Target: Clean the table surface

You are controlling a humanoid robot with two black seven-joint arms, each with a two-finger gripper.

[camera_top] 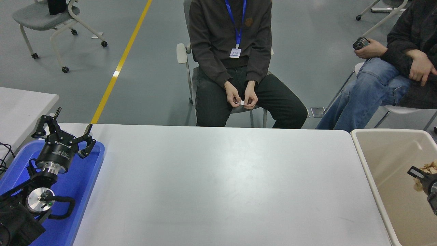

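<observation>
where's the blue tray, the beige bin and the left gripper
blue tray (89, 172), head view, bare floor near its right rim
beige bin (367, 163), head view, its left rim
left gripper (64, 131), head view, midway between its spread fingertips

No readable text; left tool's (65, 128) lettering too small

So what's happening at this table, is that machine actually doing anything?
A two-armed robot sits at a large, plain grey-white tabletop. Its right gripper pokes in at the right edge over a beige plastic bin, with a crumpled tan scrap at its tip; whether it grips the scrap is unclear. The left gripper is parked, fingers spread, over a blue plastic tray. Two seated people wait beyond the table.
</observation>
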